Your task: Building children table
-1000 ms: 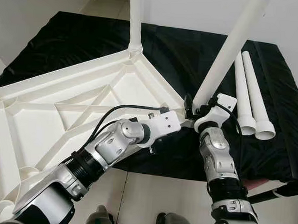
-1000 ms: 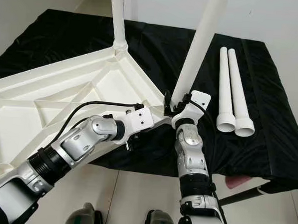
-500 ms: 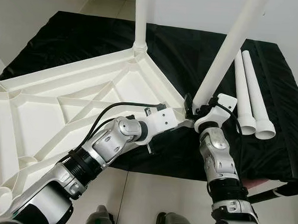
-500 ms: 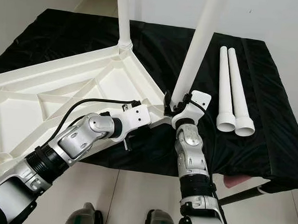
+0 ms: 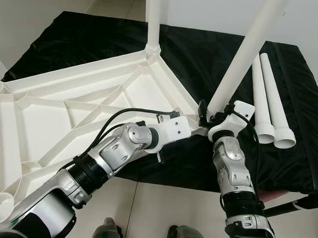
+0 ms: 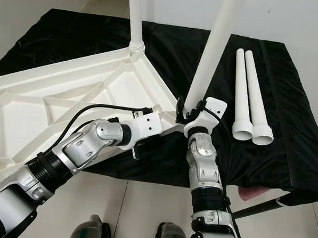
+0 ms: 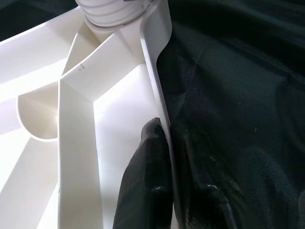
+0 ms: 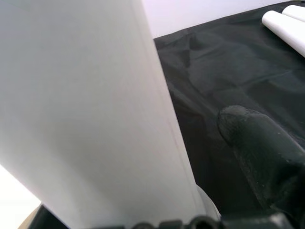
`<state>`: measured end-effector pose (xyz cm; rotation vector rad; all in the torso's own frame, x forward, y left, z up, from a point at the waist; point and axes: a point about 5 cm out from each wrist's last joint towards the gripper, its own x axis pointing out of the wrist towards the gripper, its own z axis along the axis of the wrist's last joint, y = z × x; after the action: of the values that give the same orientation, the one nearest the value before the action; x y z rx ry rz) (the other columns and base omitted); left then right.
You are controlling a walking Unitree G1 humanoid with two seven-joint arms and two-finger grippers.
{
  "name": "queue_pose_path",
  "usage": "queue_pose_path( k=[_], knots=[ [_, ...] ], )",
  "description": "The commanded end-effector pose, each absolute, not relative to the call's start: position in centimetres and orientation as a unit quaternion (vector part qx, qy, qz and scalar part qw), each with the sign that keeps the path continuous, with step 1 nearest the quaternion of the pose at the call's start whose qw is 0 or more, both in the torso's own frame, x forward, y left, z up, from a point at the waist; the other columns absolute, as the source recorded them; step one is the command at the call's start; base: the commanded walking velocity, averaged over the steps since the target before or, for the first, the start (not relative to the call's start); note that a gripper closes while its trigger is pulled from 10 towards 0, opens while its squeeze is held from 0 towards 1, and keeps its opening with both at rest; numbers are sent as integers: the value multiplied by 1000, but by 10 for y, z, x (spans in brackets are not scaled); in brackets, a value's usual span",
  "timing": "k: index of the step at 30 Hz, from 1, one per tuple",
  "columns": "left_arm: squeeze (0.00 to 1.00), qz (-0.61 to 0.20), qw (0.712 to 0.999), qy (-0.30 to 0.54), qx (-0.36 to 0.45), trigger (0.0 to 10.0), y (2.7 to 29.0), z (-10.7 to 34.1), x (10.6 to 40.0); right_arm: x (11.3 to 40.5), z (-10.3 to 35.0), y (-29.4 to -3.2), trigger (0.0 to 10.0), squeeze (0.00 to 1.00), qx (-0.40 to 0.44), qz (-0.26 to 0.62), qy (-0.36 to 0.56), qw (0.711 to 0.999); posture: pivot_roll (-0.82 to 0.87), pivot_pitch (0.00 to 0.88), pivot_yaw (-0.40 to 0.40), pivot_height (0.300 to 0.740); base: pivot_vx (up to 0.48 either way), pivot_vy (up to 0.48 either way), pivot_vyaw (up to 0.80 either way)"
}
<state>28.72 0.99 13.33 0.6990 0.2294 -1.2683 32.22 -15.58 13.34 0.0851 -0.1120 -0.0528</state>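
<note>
A white plastic table top (image 5: 68, 114) lies upside down, ribbed underside up, on a black cloth (image 5: 298, 105) that covers the tabletop; its left part hangs out past the cloth's edge over the tiled floor (image 5: 159, 209). At its far corner a white leg (image 5: 152, 17) stands upright in its socket. The left end effector (image 7: 167, 176) is closed on the table top's rim near the right-hand corner, one black finger (image 7: 145, 181) inside the rim and the other outside against the cloth. Just to the right, the right end effector (image 6: 185, 114) is open around the lower end of a second white leg (image 5: 242, 54), which leans up and to the right from that corner. Further right, two more legs (image 5: 269, 98) lie side by side on the cloth, touching, flared ends toward the robot.
</note>
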Motion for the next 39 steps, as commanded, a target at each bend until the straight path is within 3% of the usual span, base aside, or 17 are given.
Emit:
queue_pose_path(
  k=[1, 10, 11, 17, 18, 23, 24, 26, 27, 31, 39],
  knots=[
    [0, -690, 630, 135, 331, 0, -3, 118, 260, 320, 124, -167, 10000, 0, 45, -54, -34, 997, -56, 63, 32, 740, 0, 0, 0],
    [0, -704, 608, 128, 343, 0, -8, 116, 255, 321, 125, -168, 10000, 0, 39, -53, -35, 997, -58, 63, 29, 740, 0, 0, 0],
    [0, -703, 607, 131, 346, 10000, -8, 115, 255, 321, 126, -168, 10000, 0, 39, -52, -35, 997, -61, 60, 29, 740, 0, 0, 0],
    [0, -700, 605, 135, 354, 10000, -7, 114, 256, 321, 126, -169, 10000, 0, 38, -52, -36, 997, -61, 57, 30, 740, 0, 0, 0],
    [1000, -699, 606, 137, 353, 10000, -6, 114, 258, 321, 125, -169, 10000, 0, 38, -51, -36, 997, -61, 56, 30, 740, 0, 0, 0],
    [1000, -690, 615, 137, 356, 10000, -5, 117, 264, 319, 124, -170, 10000, 0, 40, -48, -38, 997, -61, 56, 30, 740, 0, 0, 0],
    [918, -687, 617, 136, 358, 10000, -5, 118, 266, 318, 126, -169, 10000, 0, 45, -35, -43, 997, -63, 52, 29, 740, 0, 0, 0],
    [918, -684, 620, 134, 362, 10000, -4, 119, 268, 317, 127, -168, 10000, 0, 51, -17, -51, 997, -63, 52, 29, 740, 0, 0, 0],
    [0, -681, 623, 134, 360, 10000, -4, 120, 269, 316, 128, -167, 10000, 0, 53, 4, -54, 997, -62, 53, 29, 740, 0, 0, 0],
    [0, -678, 627, 133, 360, 10000, -2, 122, 272, 311, 128, -163, 10000, 0, 57, 79, -49, 994, -64, 53, 25, 740, 0, 0, 0],
    [0, -672, 634, 131, 360, 10000, 2, 123, 274, 302, 131, -163, 10000, 0, 51, 131, -59, 988, -62, 56, 19, 740, 0, 0, 0]
  ],
)
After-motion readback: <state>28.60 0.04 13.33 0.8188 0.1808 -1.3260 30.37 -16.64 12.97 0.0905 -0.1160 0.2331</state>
